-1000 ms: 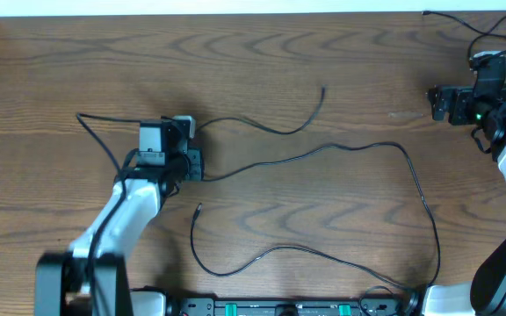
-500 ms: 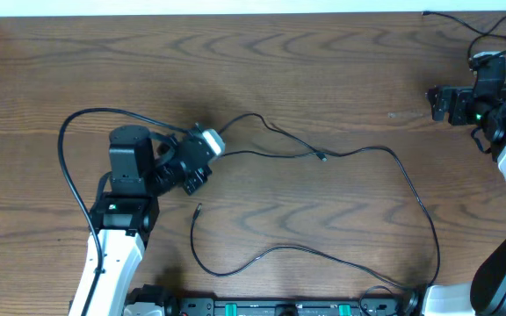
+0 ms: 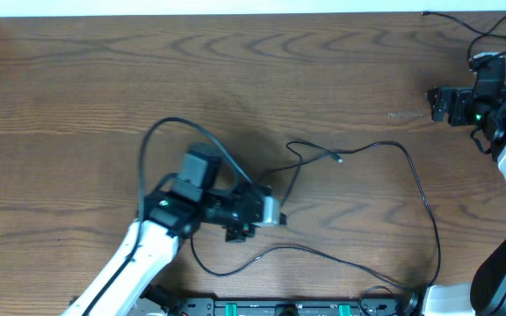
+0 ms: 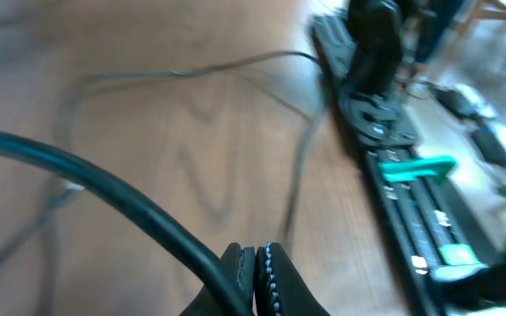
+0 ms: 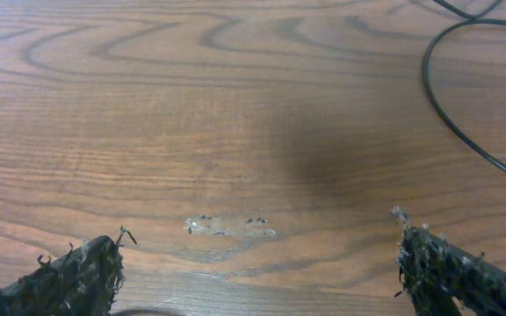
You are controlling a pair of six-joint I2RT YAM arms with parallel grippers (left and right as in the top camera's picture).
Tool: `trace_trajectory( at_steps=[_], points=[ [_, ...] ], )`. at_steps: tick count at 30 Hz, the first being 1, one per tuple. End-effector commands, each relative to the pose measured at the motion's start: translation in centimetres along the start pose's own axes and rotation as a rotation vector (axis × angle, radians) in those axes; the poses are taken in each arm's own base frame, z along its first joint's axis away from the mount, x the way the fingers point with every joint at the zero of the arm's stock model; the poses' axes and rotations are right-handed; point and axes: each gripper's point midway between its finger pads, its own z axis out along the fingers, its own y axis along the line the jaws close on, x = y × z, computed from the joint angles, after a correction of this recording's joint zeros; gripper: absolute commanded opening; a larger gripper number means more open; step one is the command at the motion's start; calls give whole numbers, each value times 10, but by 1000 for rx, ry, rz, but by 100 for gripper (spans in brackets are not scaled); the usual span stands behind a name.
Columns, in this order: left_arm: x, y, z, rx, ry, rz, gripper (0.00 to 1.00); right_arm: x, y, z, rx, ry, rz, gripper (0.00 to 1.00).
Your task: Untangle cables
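Note:
Thin black cables lie across the wooden table. One long cable [image 3: 429,219] runs from the centre out to the right, down, and back along the front edge [image 3: 271,250]. A second black cable [image 3: 292,175] bends from a small plug end [image 3: 337,159] down to my left gripper [image 3: 275,211], which is shut on it. The left wrist view is blurred and shows the pads [image 4: 257,268] pressed together, with thin cables [image 4: 299,167] lying ahead. My right gripper [image 3: 432,104] stands open at the far right above bare wood, with its fingertips [image 5: 99,263] wide apart.
The left arm's own thick black wire [image 3: 161,132] arcs over its wrist and crosses the left wrist view [image 4: 104,197]. Another black wire [image 5: 446,96] lies at the table's back right corner [image 3: 464,22]. The arms' base rail [image 3: 279,307] runs along the front edge.
My left arm has swung right and toward the front of the table, dragging the black cable with it; its plug end moved from the far middle to the centre. The right arm stayed still.

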Motion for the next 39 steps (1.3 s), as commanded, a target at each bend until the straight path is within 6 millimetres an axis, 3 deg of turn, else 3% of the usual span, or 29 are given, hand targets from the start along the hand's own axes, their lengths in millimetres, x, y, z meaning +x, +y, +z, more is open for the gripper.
trace_trajectory(
  at_steps=[1,3,4,5,6,12,22,28,35,39],
  points=[
    [21,-23,29,132,60,-29,9,-1,5,0,-13,1,11,99],
    [28,-28,37,165,82,-40,21,-1,5,0,-14,3,11,99],
    [31,-31,42,183,93,-50,40,0,5,0,-14,5,12,99],
    [34,-33,44,196,100,-57,71,0,6,0,-14,6,13,99],
    [36,-35,47,209,106,-65,84,1,6,0,-15,8,14,99],
    [44,-36,54,229,122,-79,92,2,6,0,-15,11,15,99],
    [55,-12,52,97,220,-8,94,13,8,0,-24,55,33,100],
    [53,-5,51,60,228,17,95,57,19,-4,-60,227,107,99],
    [27,26,56,-59,133,-10,95,106,58,3,-247,337,60,99],
    [25,28,56,-64,128,-2,95,134,68,8,-283,400,36,99]
  ],
)
